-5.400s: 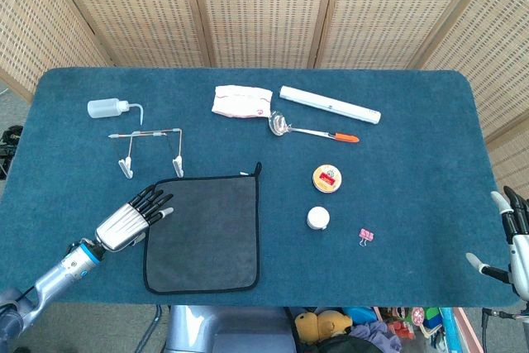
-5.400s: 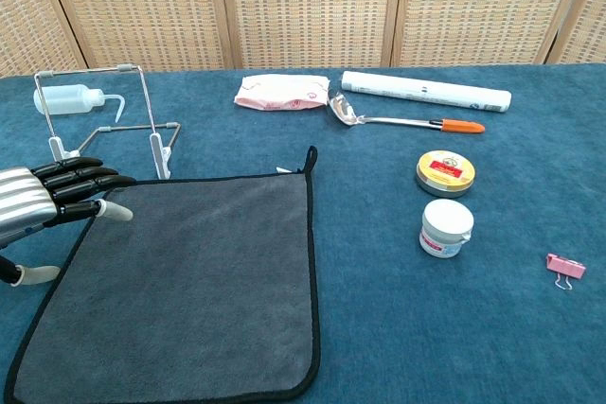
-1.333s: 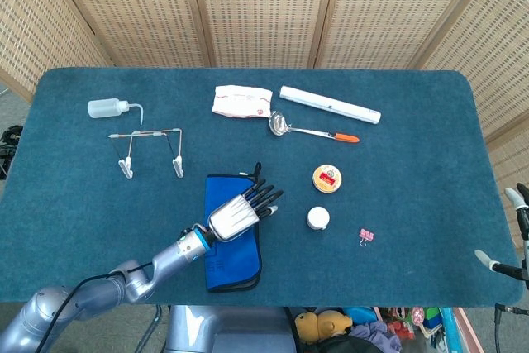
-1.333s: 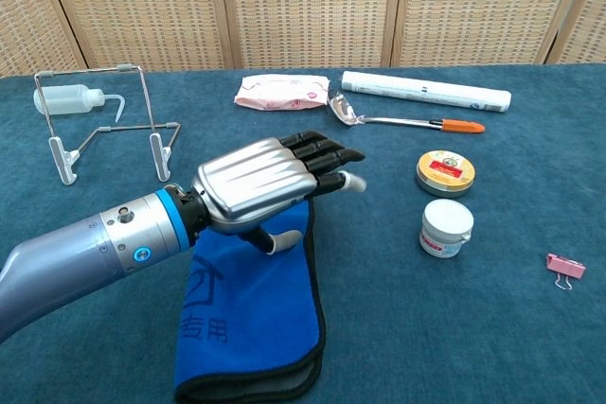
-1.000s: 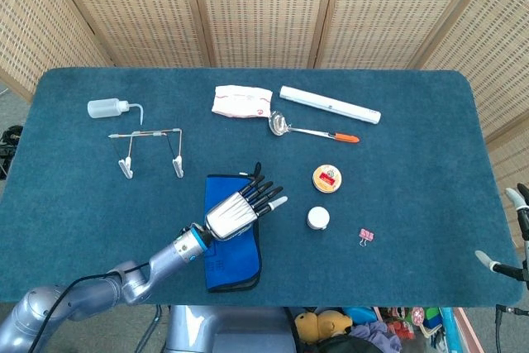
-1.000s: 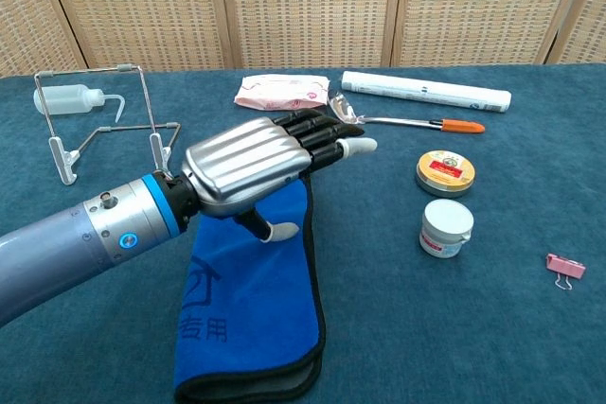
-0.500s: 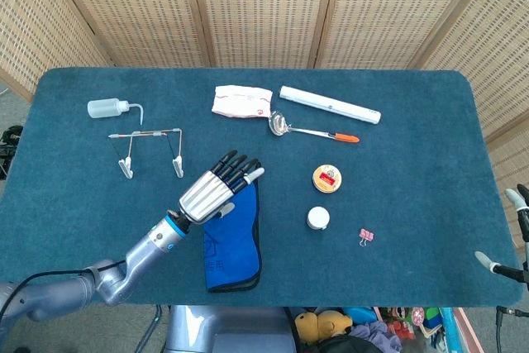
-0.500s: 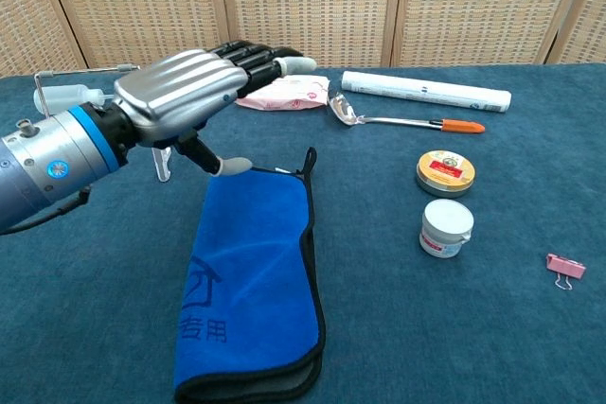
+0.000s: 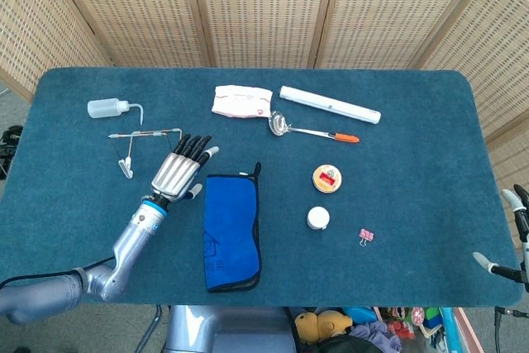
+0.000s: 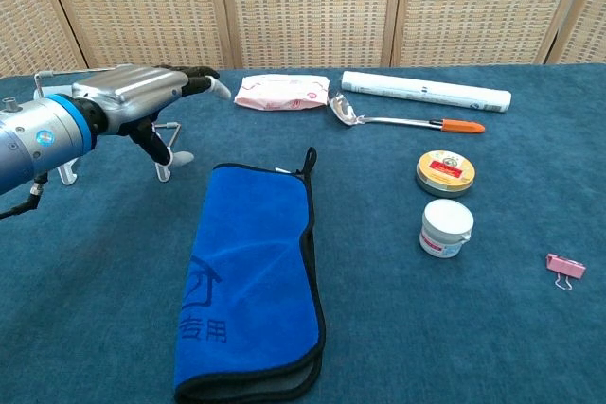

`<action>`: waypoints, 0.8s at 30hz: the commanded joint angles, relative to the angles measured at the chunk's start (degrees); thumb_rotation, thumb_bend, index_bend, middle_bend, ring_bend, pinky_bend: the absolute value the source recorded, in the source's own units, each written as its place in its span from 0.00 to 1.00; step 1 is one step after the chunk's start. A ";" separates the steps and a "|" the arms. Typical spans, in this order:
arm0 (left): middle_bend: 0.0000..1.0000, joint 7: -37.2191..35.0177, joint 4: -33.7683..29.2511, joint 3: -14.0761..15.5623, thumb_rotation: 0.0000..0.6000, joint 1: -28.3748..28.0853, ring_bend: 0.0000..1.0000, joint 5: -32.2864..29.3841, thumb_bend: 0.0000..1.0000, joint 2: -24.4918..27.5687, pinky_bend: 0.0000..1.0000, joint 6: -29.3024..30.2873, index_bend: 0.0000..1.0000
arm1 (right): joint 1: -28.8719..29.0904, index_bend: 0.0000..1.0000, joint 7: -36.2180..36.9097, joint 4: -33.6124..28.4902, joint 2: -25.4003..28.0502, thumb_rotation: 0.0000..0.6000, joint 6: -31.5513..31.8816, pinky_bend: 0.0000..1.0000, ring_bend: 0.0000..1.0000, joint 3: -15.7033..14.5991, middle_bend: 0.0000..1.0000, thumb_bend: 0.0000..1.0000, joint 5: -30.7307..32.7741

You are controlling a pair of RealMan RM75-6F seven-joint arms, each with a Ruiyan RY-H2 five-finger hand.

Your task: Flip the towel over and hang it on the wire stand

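The blue microfibre towel with black trim [image 9: 232,231] lies folded in half lengthwise on the blue-carpeted desk [image 9: 413,179], blue printed face up, its hanging loop pointing toward the far edge, just right of the left hand [image 9: 178,173] and not yet on the thin wire stand with white feet [image 9: 146,148]. Here's the risk: that stand is light and spindly, and the left hand hangs right over it, so a careless sweep could knock it flat or shove it into the clear squeeze bottle [image 9: 111,108] just behind. And the towel is doubled up; grab only the top layer and it may unfold or drag limply across the desk, missing the top bar. Now the fingers [image 10: 194,74]: on the left hand they stretch out straight, slightly fanned, thumb dropped below the palm, holding nothing and touching nothing that I can see. The right hand [image 9: 514,233] barely peeks in at the desk's right edge; whether its fingers are apart or curled, I cannot tell.
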 commanded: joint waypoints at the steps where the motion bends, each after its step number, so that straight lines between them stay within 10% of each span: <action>1: 0.00 5.83 -1.17 -3.24 1.00 -1.89 0.00 -10.38 0.33 -1.07 0.00 -4.67 0.15 | 0.17 0.00 -0.38 0.01 -0.15 1.00 -0.30 0.00 0.00 0.05 0.00 0.00 0.26; 11: 0.00 11.39 0.66 -3.25 1.00 -6.01 0.00 -22.53 0.33 -3.91 0.00 -6.06 0.19 | 0.71 0.00 -0.71 0.16 -0.33 1.00 -1.51 0.00 0.00 0.33 0.00 0.00 1.37; 24: 0.00 9.84 4.18 -2.66 1.00 -8.28 0.00 -23.09 0.35 -6.82 0.00 -5.71 0.25 | 0.88 0.00 -0.61 0.24 -0.31 1.00 -1.99 0.00 0.00 0.40 0.00 0.00 1.81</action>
